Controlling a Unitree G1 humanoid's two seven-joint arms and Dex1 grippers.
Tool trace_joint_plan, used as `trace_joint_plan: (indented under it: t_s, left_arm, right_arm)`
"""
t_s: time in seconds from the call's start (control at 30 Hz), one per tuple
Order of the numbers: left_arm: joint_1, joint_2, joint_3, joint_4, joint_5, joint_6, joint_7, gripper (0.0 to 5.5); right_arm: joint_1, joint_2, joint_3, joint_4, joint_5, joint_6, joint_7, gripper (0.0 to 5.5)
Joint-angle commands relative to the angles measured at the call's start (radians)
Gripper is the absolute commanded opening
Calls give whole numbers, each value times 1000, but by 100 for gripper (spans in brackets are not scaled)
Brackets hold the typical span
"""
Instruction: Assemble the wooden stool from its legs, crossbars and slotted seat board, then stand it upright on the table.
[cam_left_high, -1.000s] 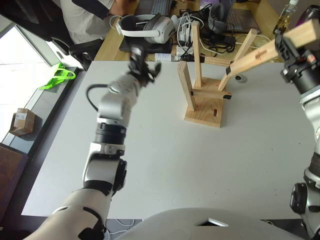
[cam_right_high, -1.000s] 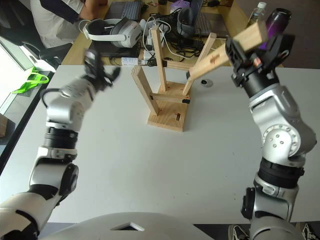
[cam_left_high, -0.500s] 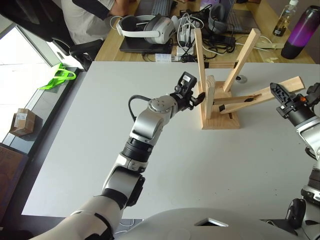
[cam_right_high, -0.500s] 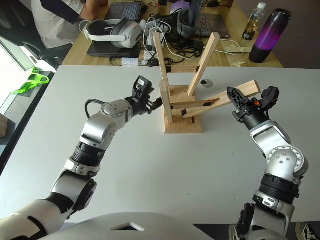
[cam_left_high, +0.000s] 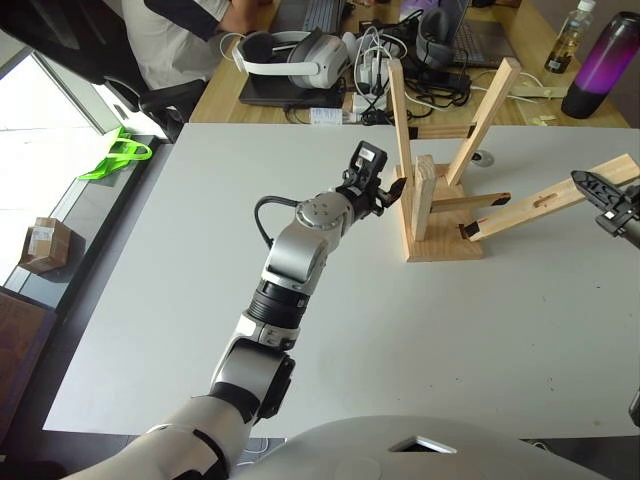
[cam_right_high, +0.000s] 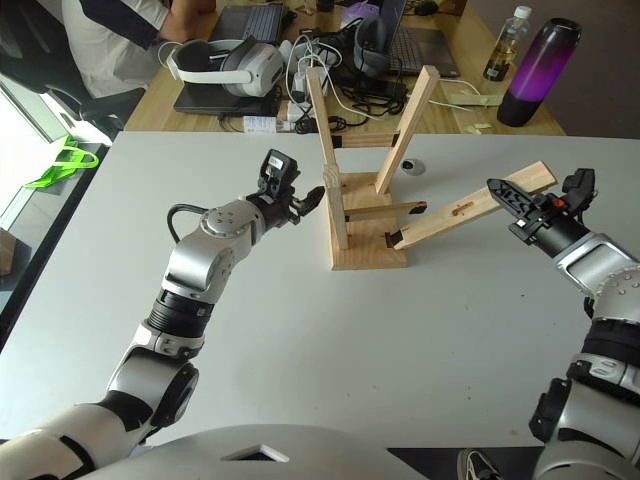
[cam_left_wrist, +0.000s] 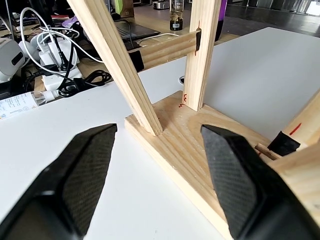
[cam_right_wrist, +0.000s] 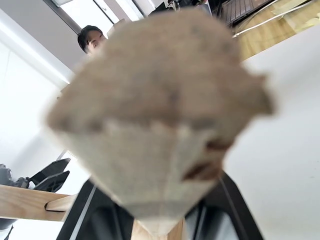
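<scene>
Held leg (cam_right_high: 470, 208) now farther right

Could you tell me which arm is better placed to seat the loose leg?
Right: the right gripper holds that leg, lower end at the seat board; the left gripper hangs open.

Bright, even daylight throughout. The white table (cam_left_high: 420, 340) is lit diffusely and reads uniform. The floor (cam_left_high: 45, 150) beyond its left edge is washed out by window light. Shadows are faint and soft-edged: a thin one runs along the seat board (cam_left_wrist: 190, 150). Right wrist view: the leg (cam_right_wrist: 160, 115) is backlit, the wall (cam_right_wrist: 25, 100) behind it overexposed.
</scene>
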Motion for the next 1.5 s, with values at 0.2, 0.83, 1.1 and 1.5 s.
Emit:
trace_joint_plan:
  t_s: [0.2, 0.83, 1.1, 1.5]
  left_arm:
    - [11, -19, 15, 19, 22, -55, 17, 310]
    - [32, -47, 27, 35, 34, -142, 29, 310]
    - [35, -46, 27, 35, 37, -149, 27, 310]
    - [36, -53, 33, 55, 45, -190, 36, 310]
  right_arm:
    - [21, 67, 11, 11, -97, -51, -73, 100]
    - [0, 104, -44, -21, -23, 71, -104, 100]
    - [50, 106, -15, -88, -68, 76, -121, 100]
    - [-326, -146, 475, 245, -464, -14, 110, 100]
